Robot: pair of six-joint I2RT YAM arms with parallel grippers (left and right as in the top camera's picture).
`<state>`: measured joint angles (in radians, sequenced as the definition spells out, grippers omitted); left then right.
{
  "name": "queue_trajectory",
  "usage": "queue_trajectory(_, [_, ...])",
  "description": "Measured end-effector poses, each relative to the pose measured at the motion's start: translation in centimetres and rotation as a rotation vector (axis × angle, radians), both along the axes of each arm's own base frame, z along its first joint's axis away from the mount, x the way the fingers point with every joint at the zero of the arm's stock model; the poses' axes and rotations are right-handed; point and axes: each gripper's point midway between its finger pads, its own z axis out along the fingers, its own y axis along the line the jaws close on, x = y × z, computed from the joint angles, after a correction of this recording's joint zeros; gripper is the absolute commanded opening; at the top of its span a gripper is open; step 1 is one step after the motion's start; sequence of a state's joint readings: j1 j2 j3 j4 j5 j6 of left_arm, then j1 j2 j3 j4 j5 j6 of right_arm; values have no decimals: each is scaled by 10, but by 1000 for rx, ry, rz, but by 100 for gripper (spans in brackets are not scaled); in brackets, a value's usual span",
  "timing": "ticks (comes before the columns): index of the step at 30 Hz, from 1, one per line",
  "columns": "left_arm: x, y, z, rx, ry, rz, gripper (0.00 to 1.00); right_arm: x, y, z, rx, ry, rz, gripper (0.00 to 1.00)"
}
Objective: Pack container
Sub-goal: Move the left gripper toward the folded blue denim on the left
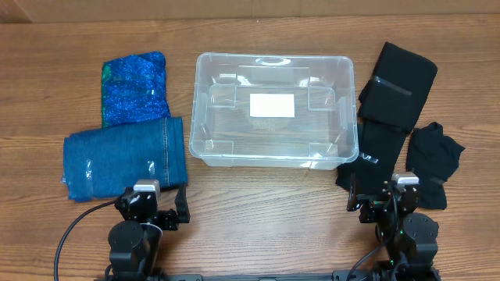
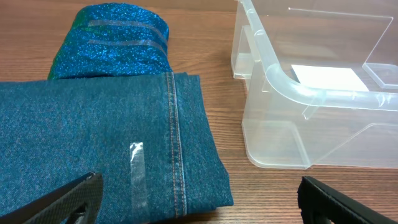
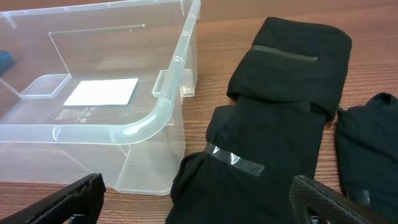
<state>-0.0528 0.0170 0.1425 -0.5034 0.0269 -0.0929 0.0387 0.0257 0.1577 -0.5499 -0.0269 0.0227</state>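
The tabletop (image 1: pixel 266 226) carried everything, and the container (image 1: pixel 273 162) sat at its middle toward the far side, open-topped and empty, only the white label showing through its bottom. Nothing had been packed yet, so the step in hand looked to be the first pick.

The folded denim (image 1: pixel 125 156) lay to the left of the container, its near corner closest to the left arm. A clean grasp would probably have taken the stitched edge facing the bin, low enough to catch every layer, then lifted well over the rim before moving across. A long folded black garment (image 1: pixel 394 94) lay just beside the container's right wall, with a smaller black piece (image 1: pixel 433 156) to its right. A glittery blue bundle (image 1: pixel 134 86) sat behind the denim.

Bare wood ran along the near edge and in the gap between denim and bin — room enough to descend without nudging the wall.

The left end effector (image 2: pixel 199 208) and the right end effector (image 3: pixel 199 202) were both spread wide, holding nothing.
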Motion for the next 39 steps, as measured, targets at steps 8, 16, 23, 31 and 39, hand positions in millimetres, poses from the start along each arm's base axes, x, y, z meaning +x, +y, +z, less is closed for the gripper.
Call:
queue_trajectory(8, [0,0,0,0,0,0,100,0,0,0,0,0,0,100])
queue_trajectory(16, [-1,-4,-1,-9,5,-20,100,0,0,0,0,0,0,100])
queue_trajectory(23, [-6,-6,-9,-28,49,-28,100,0,0,0,1,0,1,100])
queue_trajectory(31, [-9,-7,-7,-58,164,-13,100,0,0,0,0,0,0,100])
queue_trajectory(39, [19,-7,32,-118,452,52,100,0,0,0,0,2,0,100])
